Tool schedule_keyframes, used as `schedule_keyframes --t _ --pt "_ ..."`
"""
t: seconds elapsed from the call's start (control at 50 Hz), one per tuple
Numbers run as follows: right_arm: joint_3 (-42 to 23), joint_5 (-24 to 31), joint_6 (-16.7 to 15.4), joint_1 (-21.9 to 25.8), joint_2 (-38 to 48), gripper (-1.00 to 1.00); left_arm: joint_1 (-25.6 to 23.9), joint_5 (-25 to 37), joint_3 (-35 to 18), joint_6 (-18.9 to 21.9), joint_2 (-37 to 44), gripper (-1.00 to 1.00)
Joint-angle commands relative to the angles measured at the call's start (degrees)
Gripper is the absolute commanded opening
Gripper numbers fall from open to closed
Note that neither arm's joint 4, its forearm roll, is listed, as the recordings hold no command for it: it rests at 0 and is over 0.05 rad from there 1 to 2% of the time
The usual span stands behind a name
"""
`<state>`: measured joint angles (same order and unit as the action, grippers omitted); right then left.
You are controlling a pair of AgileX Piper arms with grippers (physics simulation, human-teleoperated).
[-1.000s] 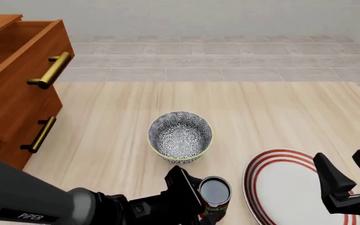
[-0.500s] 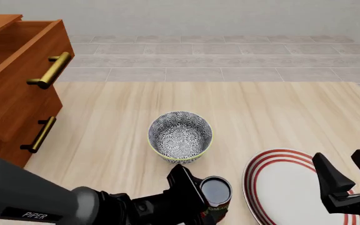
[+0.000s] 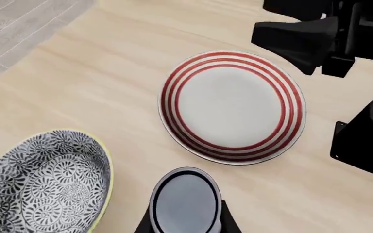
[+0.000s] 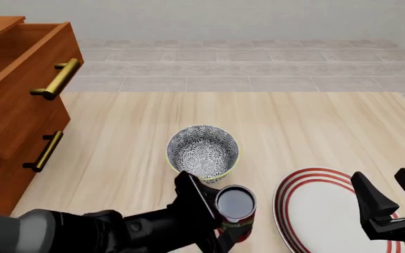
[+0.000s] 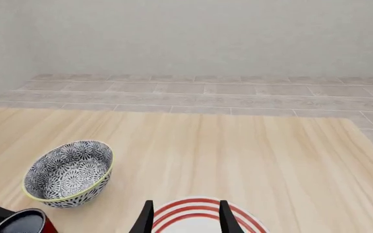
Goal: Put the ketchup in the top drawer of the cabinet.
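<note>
Ketchup (image 4: 235, 211), pinched in left pincer (image 4: 213, 219) near surface front between bowl (image 4: 202, 153) and plate (image 4: 322, 211); right pincer (image 4: 392, 197) spread, idle; advice: lift upright, clear bowl, carry left to open top drawer (image 4: 19, 63).

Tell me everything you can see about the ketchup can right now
The ketchup is a small upright cylinder with a dark grey, glossy round top and a red label; its base is hidden. It sits at the table's near edge, between the patterned bowl and the red-striped plate, nearer than the bowl. The left gripper is closed around its sides, one finger pressed against the side facing the cabinet. Whether it rests on the table or is lifted is unclear.
</note>
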<state>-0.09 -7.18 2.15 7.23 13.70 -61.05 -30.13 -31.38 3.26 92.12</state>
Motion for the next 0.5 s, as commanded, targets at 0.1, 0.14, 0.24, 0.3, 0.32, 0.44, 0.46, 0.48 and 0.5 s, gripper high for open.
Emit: schedule_keyframes --t 0.1,0.14,0.24,0.3,0.32,0.44,0.46,0.48,0.5 --pt "0.00 -0.05 0.03 0.08 0.08 1.00 0.47 4.76 3.73 0.77 -10.95 -1.00" --pt "0.00 -0.11 0.07 0.09 0.20 1.00 0.98 5.86 4.37 0.70 -13.20 -1.00" --pt "0.00 -0.23 0.17 0.11 0.42 1.00 1.78 9.52 5.04 1.23 -18.71 -1.00" --pt "0.00 -0.19 0.18 0.16 0.35 1.00 1.88 11.27 4.96 0.62 -20.61 -1.00" --pt "0.00 -0.17 0.22 0.17 0.30 1.00 2.19 12.23 5.01 0.69 -21.85 -1.00" --pt "0.00 0.10 0.24 0.04 -0.18 1.00 4.90 16.10 7.01 0.41 -30.01 -1.00" --pt "0.00 0.13 0.23 -0.02 -0.24 1.00 5.36 17.02 7.52 0.30 -31.93 -1.00" --pt "0.00 0.13 0.23 -0.02 -0.24 1.00 5.36 17.05 7.53 0.30 -31.96 -1.00" --pt "0.00 0.15 0.20 0.01 -0.28 1.00 5.47 17.62 7.91 -0.69 -33.31 -1.00"
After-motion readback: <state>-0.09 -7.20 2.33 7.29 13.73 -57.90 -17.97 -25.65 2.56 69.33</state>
